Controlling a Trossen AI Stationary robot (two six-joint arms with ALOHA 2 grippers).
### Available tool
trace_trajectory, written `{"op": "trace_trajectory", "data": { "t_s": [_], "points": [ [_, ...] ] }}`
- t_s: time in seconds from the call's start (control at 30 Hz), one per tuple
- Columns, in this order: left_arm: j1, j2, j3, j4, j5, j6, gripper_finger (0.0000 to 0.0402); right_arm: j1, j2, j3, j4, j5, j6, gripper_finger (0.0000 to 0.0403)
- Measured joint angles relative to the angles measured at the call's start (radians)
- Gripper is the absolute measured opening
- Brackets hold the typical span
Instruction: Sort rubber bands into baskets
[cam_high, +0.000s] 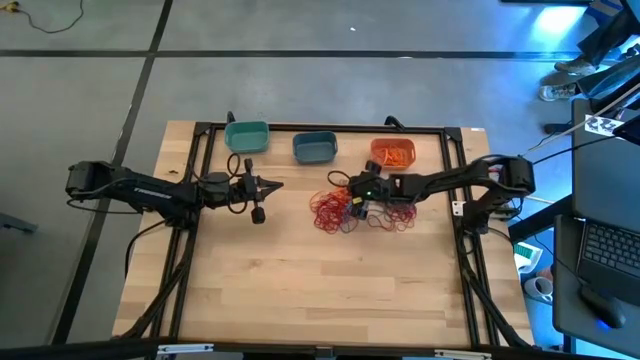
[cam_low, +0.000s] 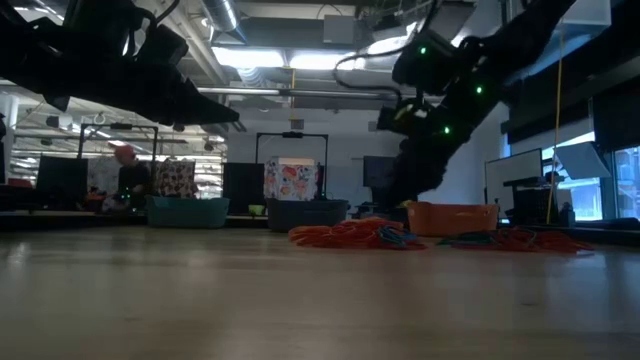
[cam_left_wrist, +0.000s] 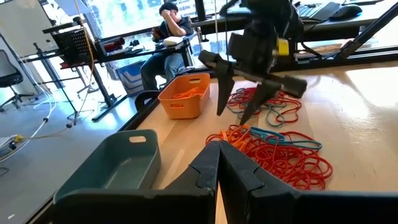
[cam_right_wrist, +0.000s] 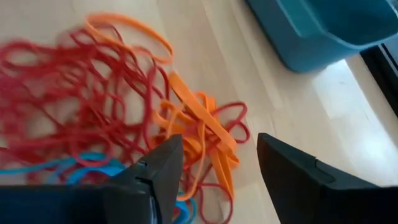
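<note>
Three baskets stand in a row along the far edge of the wooden tabletop (cam_high: 300, 280). The teal basket (cam_high: 247, 136) and the slate blue basket (cam_high: 314, 147) show nothing inside them. The orange basket (cam_high: 393, 153), on the far side of the blue one from the teal, holds orange bands.

Just in front of the blue and orange baskets lies the heap of rubber bands (cam_high: 345, 210), mostly red and orange with a few blue loops. Beyond the tabletop are a grey floor and desks, with a person (cam_left_wrist: 166, 37) sitting at one.

The right pincer (cam_right_wrist: 214, 165) hangs just over the heap, fingers spread, holding nothing. The left pincer (cam_high: 278, 185) waits near the teal basket, fingers pressed together and empty.
</note>
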Motion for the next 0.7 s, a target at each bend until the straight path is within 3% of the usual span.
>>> {"op": "trace_trajectory", "data": {
  "t_s": [0.53,0.7],
  "points": [
    [0.000,0.000,0.000,0.000,0.000,0.000,0.0005,-0.048,0.104,-0.001,0.082,0.035,-0.046,0.0098],
    [0.000,0.000,0.000,0.000,0.000,0.000,0.0005,-0.044,0.104,-0.001,0.108,0.035,-0.073,0.0047]
  ]
}}
